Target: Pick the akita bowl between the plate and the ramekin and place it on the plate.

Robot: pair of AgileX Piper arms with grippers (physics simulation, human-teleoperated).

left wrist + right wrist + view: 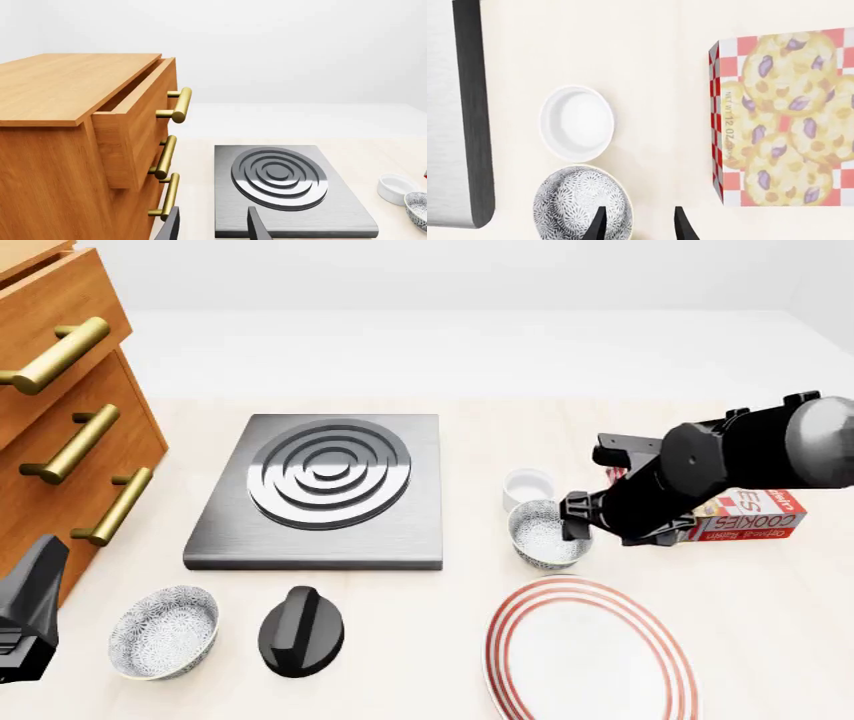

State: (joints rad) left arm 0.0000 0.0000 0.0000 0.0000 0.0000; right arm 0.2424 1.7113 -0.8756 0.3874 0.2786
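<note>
The right hand [636,223] is held open directly above the akita bowl [547,533], one finger inside its rim at 3 o'clock; the plate [587,650] lies at the bowl's 6 o'clock.

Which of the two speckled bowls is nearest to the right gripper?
The akita bowl between the ramekin and the plate; the right gripper is at its rim. The other bowl sits far left, beside the black knob.

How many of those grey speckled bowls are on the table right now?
2. One grey-and-white speckled bowl sits between the small white ramekin and the red-ringed white plate, beside the right hand. The other speckled bowl is at the near left, beside the black knob.
</note>
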